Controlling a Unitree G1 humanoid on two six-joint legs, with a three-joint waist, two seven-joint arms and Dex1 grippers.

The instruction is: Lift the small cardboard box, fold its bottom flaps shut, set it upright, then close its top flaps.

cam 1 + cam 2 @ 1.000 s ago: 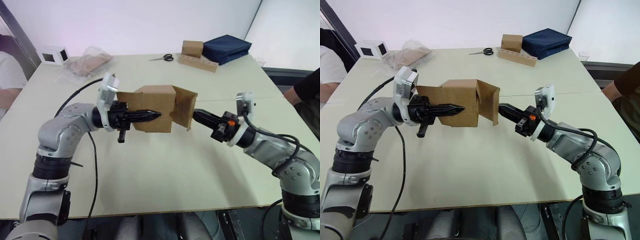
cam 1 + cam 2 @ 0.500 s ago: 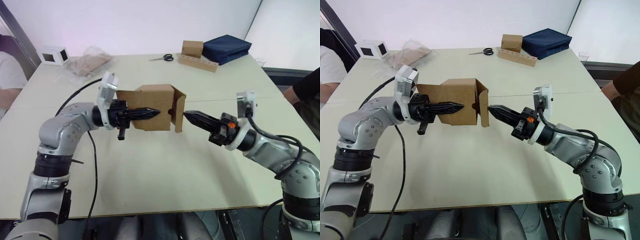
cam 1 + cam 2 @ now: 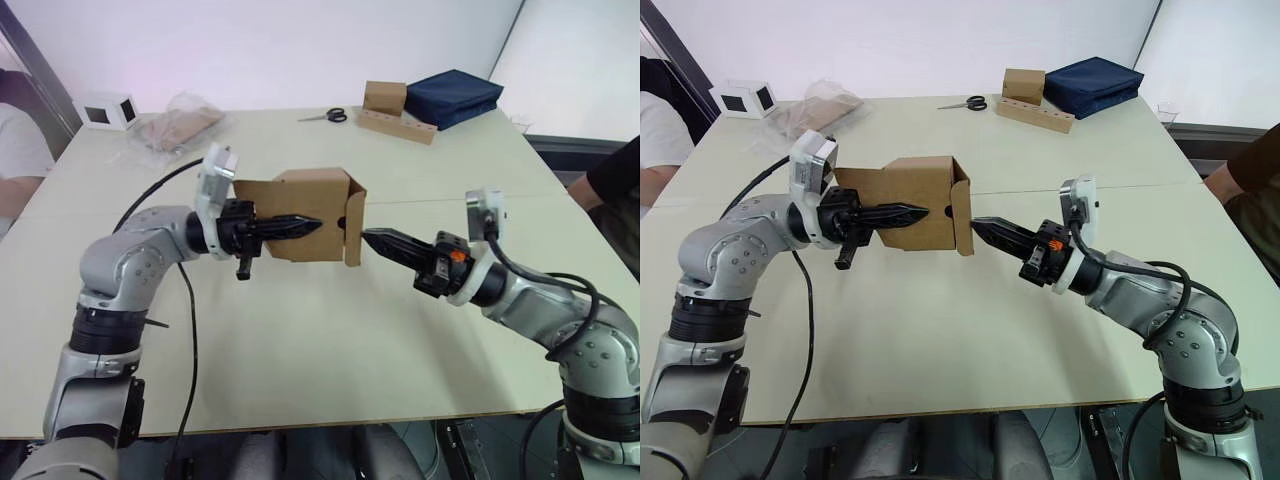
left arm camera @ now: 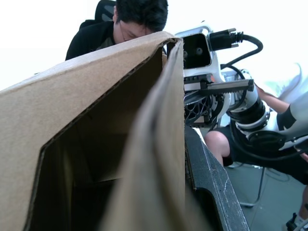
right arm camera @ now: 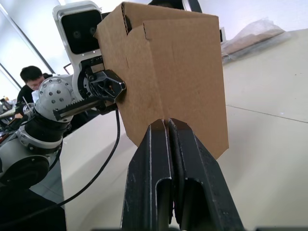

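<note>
Mid-frame, the small cardboard box (image 3: 305, 213) hangs above the desk (image 3: 300, 340), the left tool (image 3: 300, 226) clamped on its wall. The right tool (image 3: 372, 240), fingers together, pokes the flap (image 3: 352, 228). Push off-centre and the box could twist loose.

You see the small cardboard box (image 3: 308, 215) above the table (image 3: 330, 340), left gripper (image 3: 312, 226) at its left, right gripper (image 3: 368, 238) at its right, scissors (image 3: 326, 116) behind it.
</note>
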